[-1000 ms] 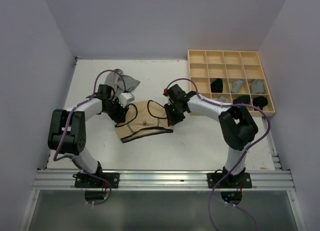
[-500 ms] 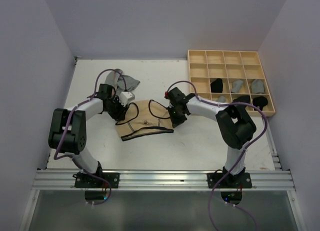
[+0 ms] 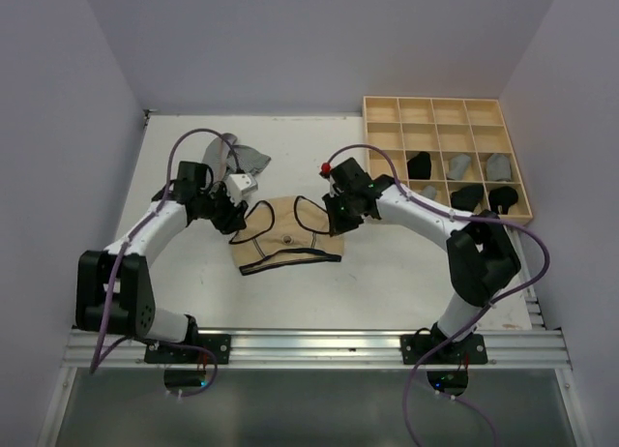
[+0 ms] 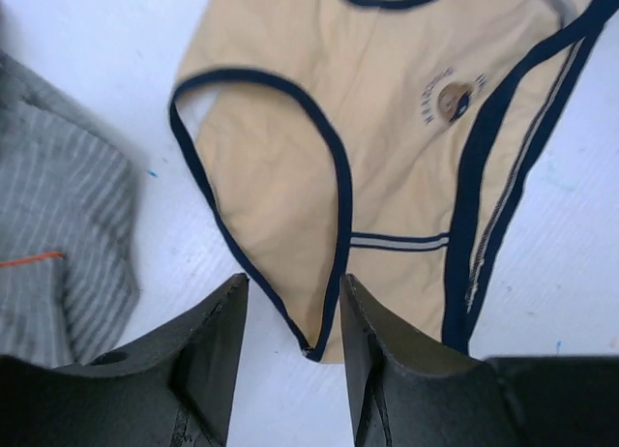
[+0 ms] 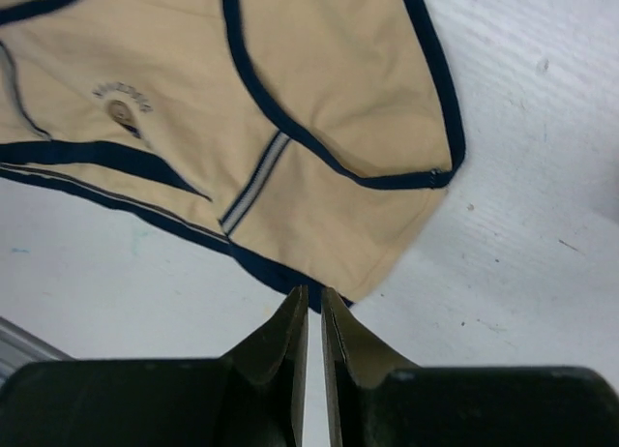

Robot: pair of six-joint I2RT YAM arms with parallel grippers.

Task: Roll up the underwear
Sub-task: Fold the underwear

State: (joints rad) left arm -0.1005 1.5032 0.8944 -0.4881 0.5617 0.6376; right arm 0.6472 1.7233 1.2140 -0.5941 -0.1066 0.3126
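The tan-beige underwear with dark trim lies spread flat on the white table between my two grippers. My left gripper hovers at its left corner. In the left wrist view the underwear lies ahead of the open, empty left gripper, its pointed corner just before the gap. My right gripper is at the right edge. In the right wrist view the right gripper is nearly closed with nothing between its jaws, its tips at the dark hem of the underwear. A grey striped underwear lies behind the left gripper.
The pale wooden grid tray stands at the back right and holds several rolled black and grey pieces in its near cells. The grey striped cloth fills the left edge of the left wrist view. Walls close the table at left, back and right.
Both grippers have come off the tan underwear's corners and pulled back slightly. The left arm's elbow has swung out to the left. The underwear now lies flatter and a little further right.
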